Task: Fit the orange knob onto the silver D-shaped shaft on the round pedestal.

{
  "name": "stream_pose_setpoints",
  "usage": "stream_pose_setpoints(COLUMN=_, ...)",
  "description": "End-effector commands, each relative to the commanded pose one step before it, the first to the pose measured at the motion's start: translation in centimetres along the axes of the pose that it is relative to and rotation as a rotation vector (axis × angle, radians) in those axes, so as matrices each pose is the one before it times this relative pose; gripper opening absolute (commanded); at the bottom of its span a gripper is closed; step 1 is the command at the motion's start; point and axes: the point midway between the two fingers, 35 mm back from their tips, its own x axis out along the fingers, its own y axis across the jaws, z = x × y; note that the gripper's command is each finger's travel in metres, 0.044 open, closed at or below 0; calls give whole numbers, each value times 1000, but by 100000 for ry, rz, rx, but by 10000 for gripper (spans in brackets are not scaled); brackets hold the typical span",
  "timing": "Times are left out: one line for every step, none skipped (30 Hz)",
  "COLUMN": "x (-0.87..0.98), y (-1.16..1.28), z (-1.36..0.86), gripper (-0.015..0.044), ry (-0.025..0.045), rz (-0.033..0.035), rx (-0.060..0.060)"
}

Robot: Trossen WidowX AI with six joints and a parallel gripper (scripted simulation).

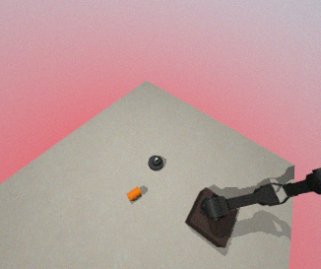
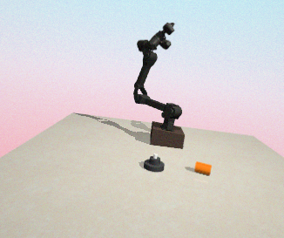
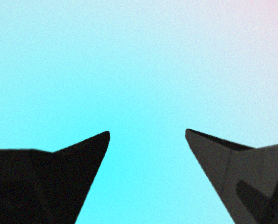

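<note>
The orange knob [image 1: 134,194] [image 2: 203,168] lies on its side on the table; its hole cannot be made out. The round dark pedestal [image 1: 152,167] [image 2: 153,167] stands near it, with the short silver shaft [image 1: 157,160] [image 2: 155,156] upright on top and bare. The shaft's flat side is too small to tell. My gripper [image 3: 148,132] is open and empty, its two dark fingertips wide apart with only sky between them in the wrist view. In the exterior view it is raised high above the table, far from knob and pedestal.
The arm's brown base block [image 1: 222,230] [image 2: 167,137] stands on the pale table [image 1: 80,178] [image 2: 92,193], behind the pedestal and knob in the exterior view. The arm reaches up and away from them. The table's edges show in the top and exterior views.
</note>
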Motion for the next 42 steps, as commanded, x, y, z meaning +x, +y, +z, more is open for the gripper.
stream_pose_setpoints(x=94, y=254, z=50, gripper=426, ry=-51, rz=650, rx=1091)
stream_pose_setpoints(x=278, y=764, z=143, gripper=440, ry=-119, rz=1960, rx=3262)
stream_pose_setpoints(x=457, y=1282, z=208, gripper=440, ry=-87, rz=3297, rx=5403)
stream_pose_setpoints(x=632, y=1808, z=214, gripper=440, ry=119, rz=4667, rx=7495)
stream_pose_setpoints(x=804, y=2338, z=133, gripper=440, ry=576, rz=6061, rx=9521)
stream_pose_setpoints(x=820, y=2372, z=-55, gripper=440, ry=1016, rz=6139, rx=9755)
stream_pose_setpoints(x=440, y=1210, z=-130, gripper=440, ry=607, rz=3107, rx=5337)
stream_pose_setpoints(x=527, y=1449, z=-218, gripper=440, ry=843, rz=3700, rx=6602)
stream_pose_setpoints(x=603, y=1643, z=-335, gripper=440, ry=1094, rz=4168, rx=7851)
stream_pose_setpoints(x=662, y=1772, z=-474, gripper=440, ry=1332, rz=4471, rx=9020)
stream_pose_setpoints(x=683, y=1857, z=-579, gripper=440, ry=1157, rz=4535, rx=8776)
stream_pose_setpoints(x=720, y=1873, z=-727, gripper=440, ry=1514, rz=4646, rx=9081)
stream_pose_setpoints(x=748, y=1844, z=-870, gripper=440, ry=1871, rz=4655, rx=9241)
stream_pose_setpoints(x=769, y=1781, z=-1004, gripper=440, ry=2215, rz=4583, rx=9297)
stream_pose_setpoints(x=786, y=1698, z=-1128, gripper=440, ry=2545, rz=4460, rx=9302)
stream_pose_setpoints(x=797, y=1594, z=-1237, gripper=440, ry=2848, rz=4283, rx=9243)
stream_pose_setpoints(x=807, y=1482, z=-1334, gripper=440, ry=3132, rz=4081, rx=9174)
stream_pose_setpoints(x=820, y=1370, z=-1427, gripper=440, ry=3413, rz=3876, rx=9144)
stream_pose_setpoints(x=832, y=1251, z=-1508, gripper=440, ry=3675, rz=3648, rx=9103)
stream_pose_setpoints(x=843, y=1127, z=-1577, gripper=440, ry=3917, rz=3400, rx=9055)
stream_pose_setpoints(x=750, y=693, z=-1791, gripper=440, ry=5842, rz=1714, rx=7830)
stream_pose_setpoints(x=416, y=333, z=-868, gripper=440, ry=2610, rz=1029, rx=4646)
stream_pose_setpoints(x=548, y=438, z=-1055, gripper=440, ry=2951, rz=1524, rx=6611)
stream_pose_setpoints(x=742, y=515, z=-1455, gripper=440, ry=4136, rz=1820, rx=8946)
stream_pose_setpoints(x=939, y=509, z=-1869, gripper=440, ry=5411, rz=1876, rx=11262)
stream_pose_setpoints(x=1067, y=369, z=-2132, gripper=440, ry=6298, rz=1531, rx=12648)
stream_pose_setpoints(x=1089, y=137, z=-2142, gripper=440, ry=6472, rz=897, rx=12653)
stream_pose_setpoints(x=903, y=-79, z=-1707, gripper=440, ry=5289, rz=248, rx=10189)
stream_pose_setpoints(x=785, y=-193, z=-1429, gripper=440, ry=4531, rz=-127, rx=8678)
stream_pose_setpoints(x=793, y=-296, z=-1397, gripper=440, ry=4523, rz=-439, rx=8658)
stream_pose_setpoints(x=795, y=-386, z=-1391, gripper=440, ry=4568, rz=-723, rx=8574)
stream_pose_setpoints(x=813, y=-489, z=-1364, gripper=440, ry=4583, rz=-1048, rx=8678)
stream_pose_setpoints(x=835, y=-592, z=-1335, gripper=440, ry=4591, rz=-1388, rx=8817)
stream_pose_setpoints(x=850, y=-690, z=-1285, gripper=440, ry=4537, rz=-1722, rx=8884)
stream_pose_setpoints(x=866, y=-783, z=-1227, gripper=440, ry=4458, rz=-2058, rx=8951)
stream_pose_setpoints(x=877, y=-867, z=-1155, gripper=440, ry=4330, rz=-2378, rx=8969)
stream_pose_setpoints(x=885, y=-942, z=-1073, gripper=440, ry=4167, rz=-2683, rx=8963)
stream_pose_setpoints(x=894, y=-1011, z=-988, gripper=440, ry=3989, rz=-2979, rx=8968)
stream_pose_setpoints(x=900, y=-1067, z=-896, gripper=440, ry=3776, rz=-3250, rx=8938)
stream_pose_setpoints(x=908, y=-1118, z=-803, gripper=440, ry=3555, rz=-3514, rx=8930)
stream_pose_setpoints(x=916, y=-1162, z=-707, gripper=440, ry=3319, rz=-3765, rx=8930)
stream_pose_setpoints(x=920, y=-1191, z=-607, gripper=440, ry=3052, rz=-3981, rx=8888)
